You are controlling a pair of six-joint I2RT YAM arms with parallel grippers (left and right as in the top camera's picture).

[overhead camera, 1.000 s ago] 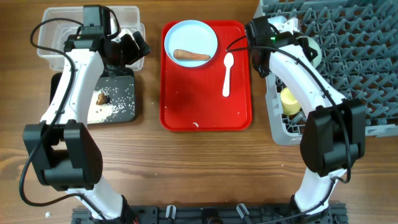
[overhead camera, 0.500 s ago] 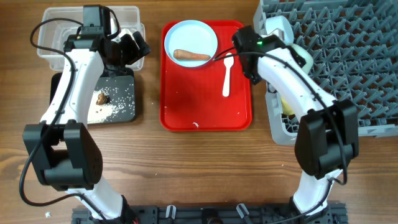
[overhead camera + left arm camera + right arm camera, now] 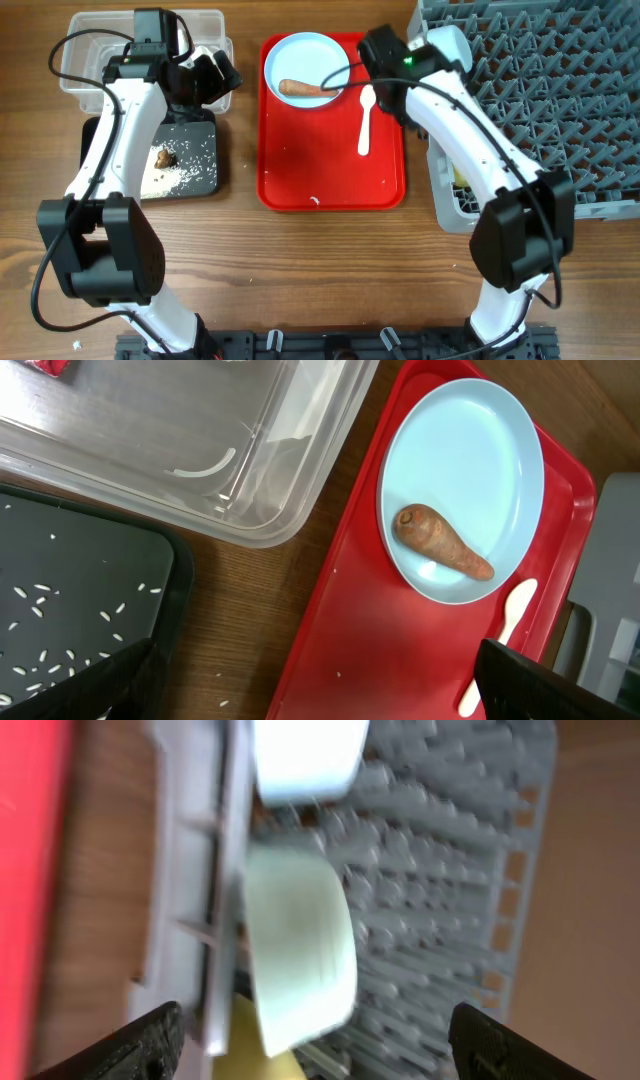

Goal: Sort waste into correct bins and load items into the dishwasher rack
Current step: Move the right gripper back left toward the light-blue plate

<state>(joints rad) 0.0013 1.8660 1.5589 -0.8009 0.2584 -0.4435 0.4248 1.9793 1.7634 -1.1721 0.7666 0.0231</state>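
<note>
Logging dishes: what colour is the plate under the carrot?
Light blue plate, clearest in the left wrist view.

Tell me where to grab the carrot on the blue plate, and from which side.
Grip the carrot across its thicker half, near the middle, coming straight down from above. It lies flat on the plate, so only its top and flanks are free. Close across its narrow width. The tapered tip would likely slip.

In the middle of the worktop lies the serving tray, carrying the plate with the carrot piece on it and, to their right, the spoon. On the left the tub sits behind the shallow tray. The rack is on the right.
</note>
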